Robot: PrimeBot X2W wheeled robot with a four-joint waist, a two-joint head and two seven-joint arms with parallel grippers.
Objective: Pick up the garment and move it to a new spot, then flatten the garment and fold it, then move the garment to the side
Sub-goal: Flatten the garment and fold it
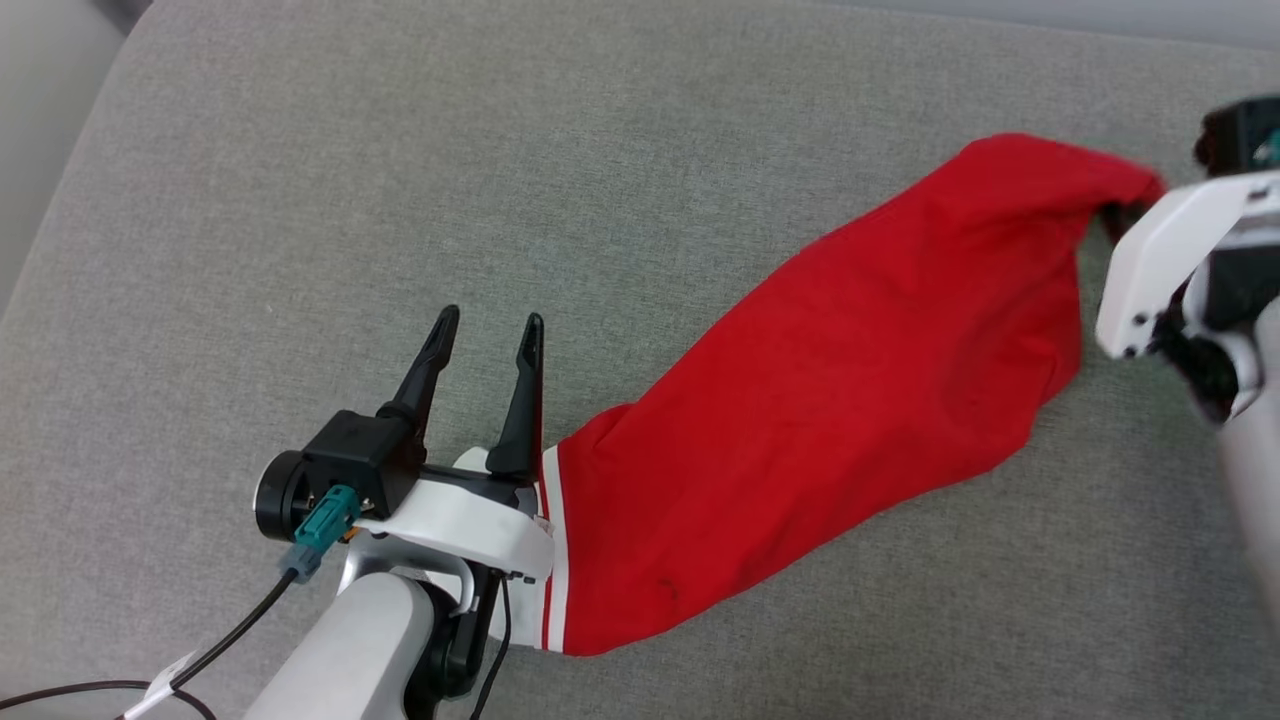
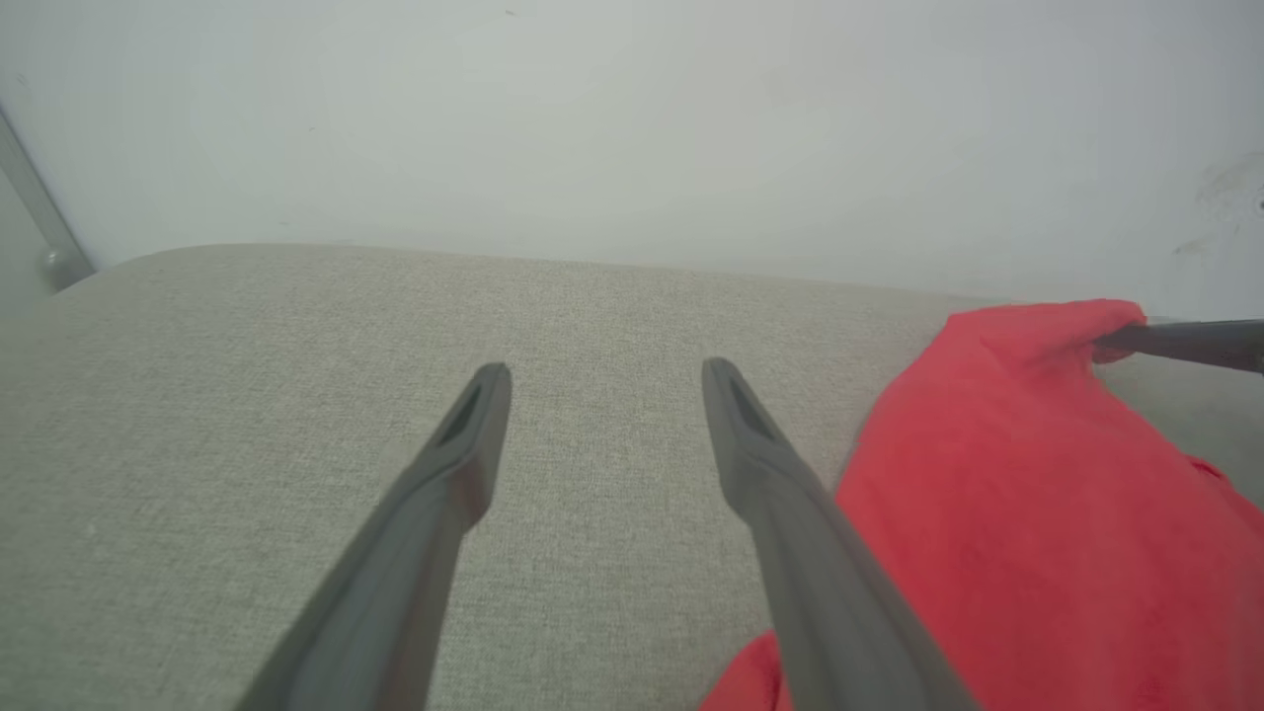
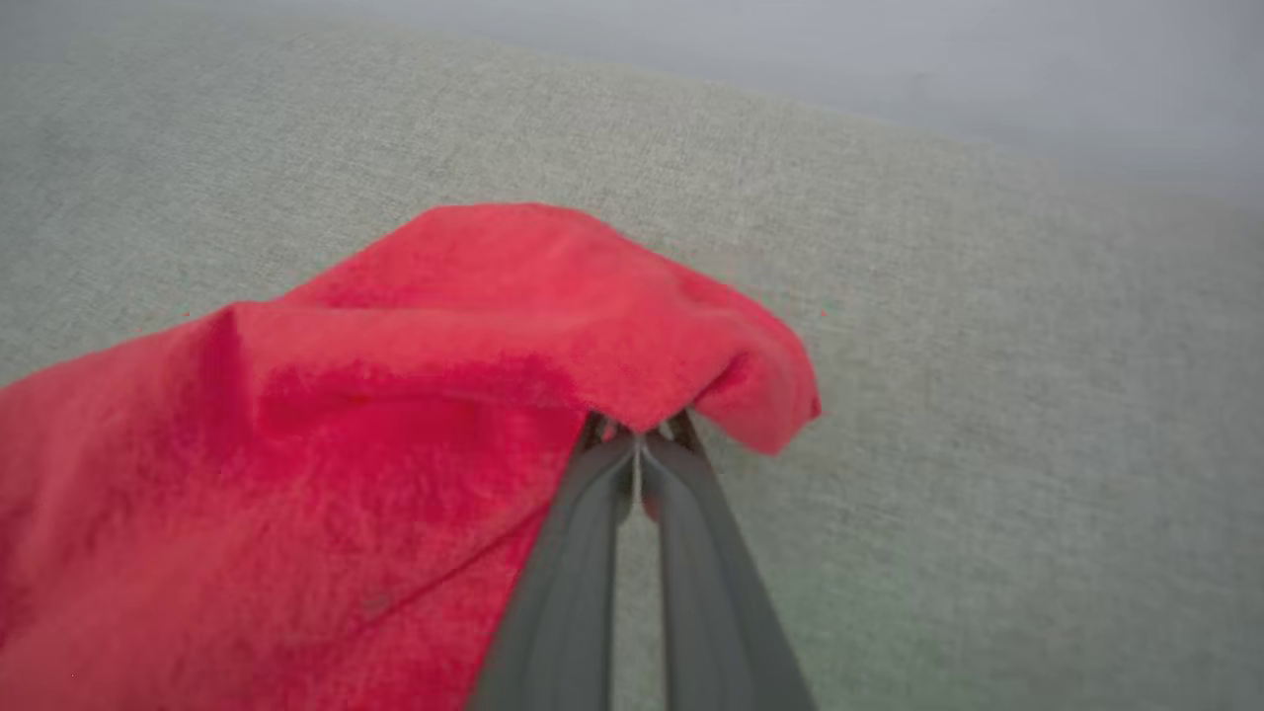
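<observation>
The garment (image 1: 830, 390) is a red jersey lying in a long diagonal band on the grey cushion, with red-and-white striped trim at its lower left end. My right gripper (image 3: 640, 434) is shut on the garment (image 3: 513, 326), pinching its far right corner; the fingertips are tucked under the cloth. In the head view that right gripper (image 1: 1110, 215) sits at the right edge. My left gripper (image 1: 487, 335) stands open just left of the striped trim, with nothing between its fingers. In the left wrist view the left gripper (image 2: 604, 380) hovers over bare cushion, the garment (image 2: 1037, 513) to its right.
A wide grey fabric cushion (image 1: 400, 200) carries everything; its rounded left edge (image 1: 60, 200) drops to a paler surface. A pale wall (image 2: 632, 118) rises behind the cushion. A black cable (image 1: 200, 655) trails from my left wrist.
</observation>
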